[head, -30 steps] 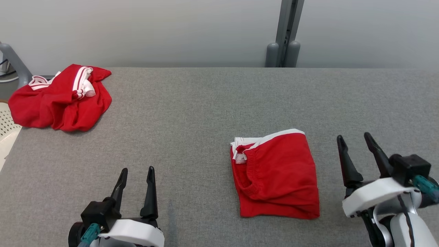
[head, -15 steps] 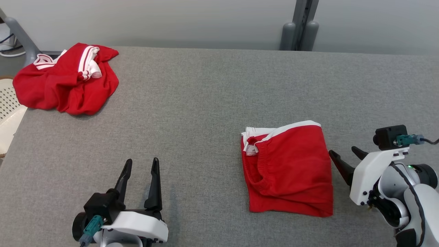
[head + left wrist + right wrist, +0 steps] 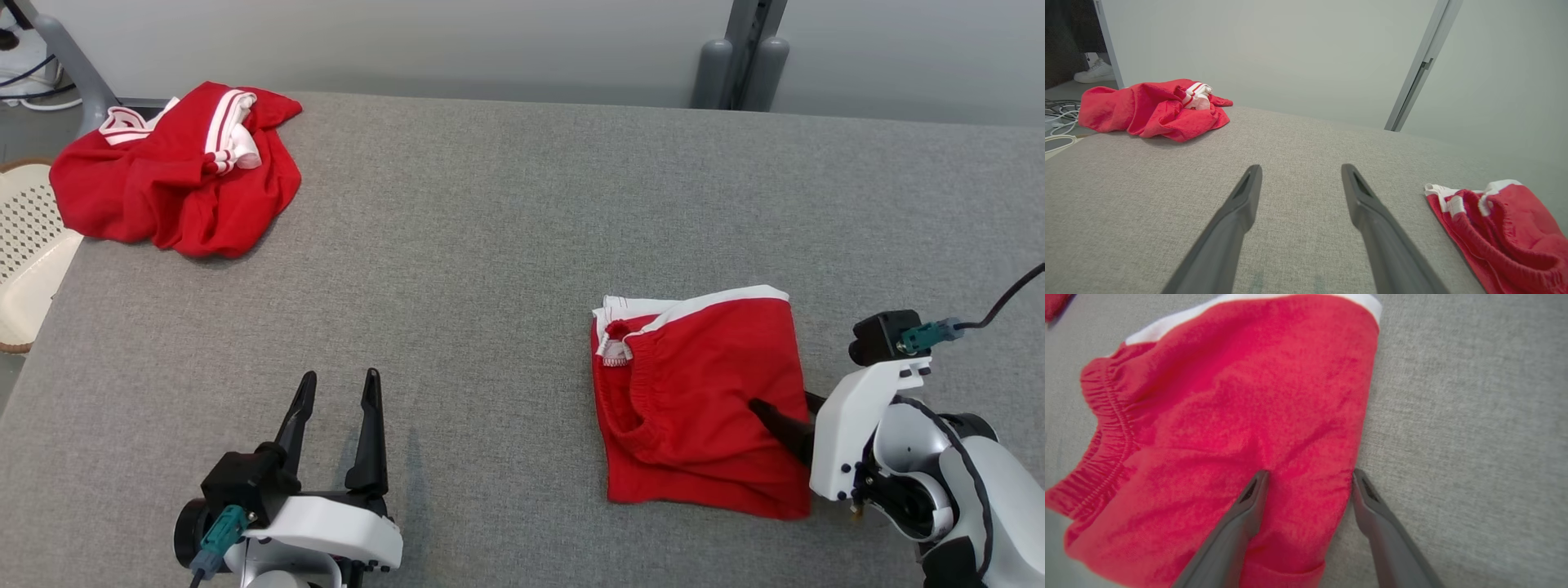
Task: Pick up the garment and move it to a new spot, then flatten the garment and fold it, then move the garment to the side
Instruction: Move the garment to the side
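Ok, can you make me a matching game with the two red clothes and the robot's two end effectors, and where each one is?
Things
1. folded red shorts with white trim
2. crumpled red and white garment
3. left end effector
4. right end effector

Places
A. open, over the bare grey fabric table
B. far left corner of that table
C. open, at the shorts' right edge
D. flat on the table's right half

Pairs: 1-D, 2-B, 3-A, 4-C

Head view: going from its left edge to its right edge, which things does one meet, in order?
In order: white perforated basket → crumpled red garment → left gripper → folded red shorts → right gripper, over the shorts' right edge.
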Robot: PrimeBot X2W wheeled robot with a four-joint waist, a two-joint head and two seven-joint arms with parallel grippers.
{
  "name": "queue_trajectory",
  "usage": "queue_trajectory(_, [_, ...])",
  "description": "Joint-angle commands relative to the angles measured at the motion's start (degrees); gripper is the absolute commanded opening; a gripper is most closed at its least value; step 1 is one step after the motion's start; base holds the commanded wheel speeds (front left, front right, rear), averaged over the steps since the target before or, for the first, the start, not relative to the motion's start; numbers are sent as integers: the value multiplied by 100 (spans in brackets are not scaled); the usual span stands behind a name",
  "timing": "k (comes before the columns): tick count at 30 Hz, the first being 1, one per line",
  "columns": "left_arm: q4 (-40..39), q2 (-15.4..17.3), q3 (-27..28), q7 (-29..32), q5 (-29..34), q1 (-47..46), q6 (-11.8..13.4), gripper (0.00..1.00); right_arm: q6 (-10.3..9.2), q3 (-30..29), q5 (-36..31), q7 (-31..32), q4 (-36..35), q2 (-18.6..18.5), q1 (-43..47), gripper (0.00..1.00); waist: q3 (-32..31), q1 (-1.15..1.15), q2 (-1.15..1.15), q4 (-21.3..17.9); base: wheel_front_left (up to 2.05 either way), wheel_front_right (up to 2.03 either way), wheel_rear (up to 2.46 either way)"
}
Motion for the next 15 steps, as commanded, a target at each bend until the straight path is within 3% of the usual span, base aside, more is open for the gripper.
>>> queue_trajectory(1, [7,19,10,-7,40,-79,-13,100,1,14,50,0,74,-15,-96,100,0,0,0,-4,0,0,0])
queue_trajectory(2, [9,19,5,-7,42,-82,-14,100,1,40,60,-6,131,-4,-110,88,2,0,0,-5,0,0,0])
queue_trajectory(4, [7,19,-7,-7,68,-99,-24,100,1,76,99,-22,272,38,-167,46,13,0,0,-7,0,0,0])
queue_trajectory(6, [12,18,-6,-7,94,-114,-33,100,1,112,94,-62,391,54,-250,32,30,0,0,-12,0,0,0])
queue_trajectory(7, [21,18,-3,-7,102,-121,-47,100,1,134,96,-107,445,56,-301,0,43,0,0,-17,0,0,0])
queue_trajectory(15, [45,19,9,-7,208,-105,-93,100,0,189,-62,-637,685,-169,-711,0,121,0,0,-214,0,0,0])
